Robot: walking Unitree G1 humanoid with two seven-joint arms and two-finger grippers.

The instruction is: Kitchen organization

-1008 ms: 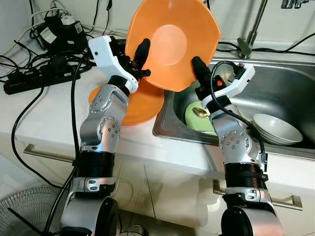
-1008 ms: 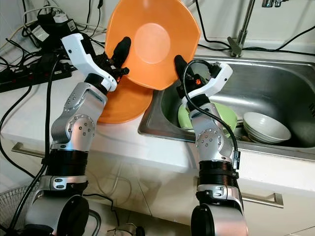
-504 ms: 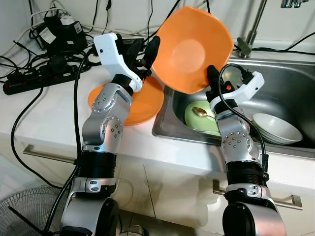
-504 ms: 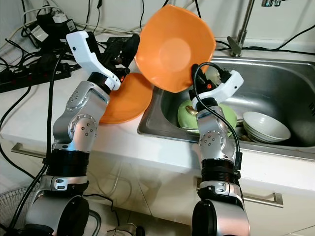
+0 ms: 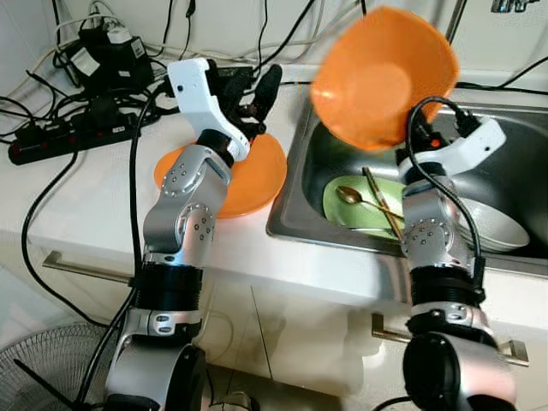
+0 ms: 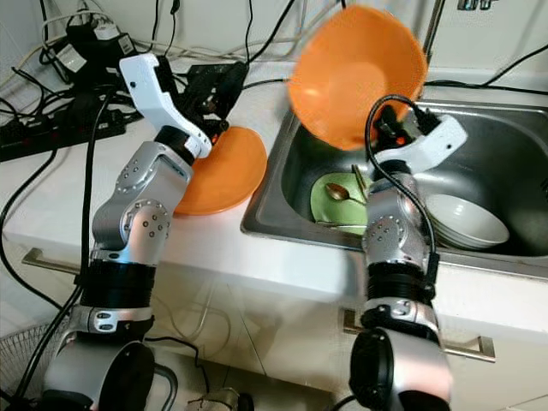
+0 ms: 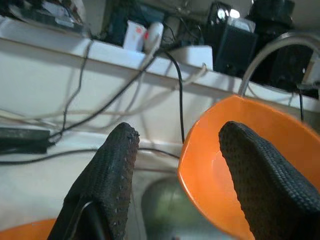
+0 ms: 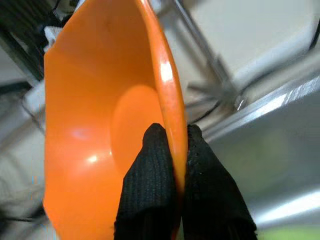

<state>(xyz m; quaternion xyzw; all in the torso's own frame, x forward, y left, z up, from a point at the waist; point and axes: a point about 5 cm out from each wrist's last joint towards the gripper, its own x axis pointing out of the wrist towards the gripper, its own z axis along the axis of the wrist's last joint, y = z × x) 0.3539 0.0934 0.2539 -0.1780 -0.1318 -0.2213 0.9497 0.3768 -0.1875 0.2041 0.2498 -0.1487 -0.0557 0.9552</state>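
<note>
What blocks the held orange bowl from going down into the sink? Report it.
The right pincer holds the bowl above the sink. Below it lie a green plate with spoon and chopsticks, and a stack of white bowls.

An orange bowl (image 5: 383, 75) with rounded-square sides hangs in the air over the left part of the sink (image 5: 505, 150), tipped up on edge so its glossy hollow faces the near side; the right gripper (image 8: 170, 150) pinches its lower rim. An orange plate (image 5: 244, 175) lies flat on the white tabletop (image 5: 77, 197), just left of the sink. Down in the sink sit a green plate (image 5: 355, 201) carrying a spoon (image 5: 347, 195) and chopsticks (image 5: 381, 201), and to its right a stack of white bowls (image 5: 492, 229).
</note>
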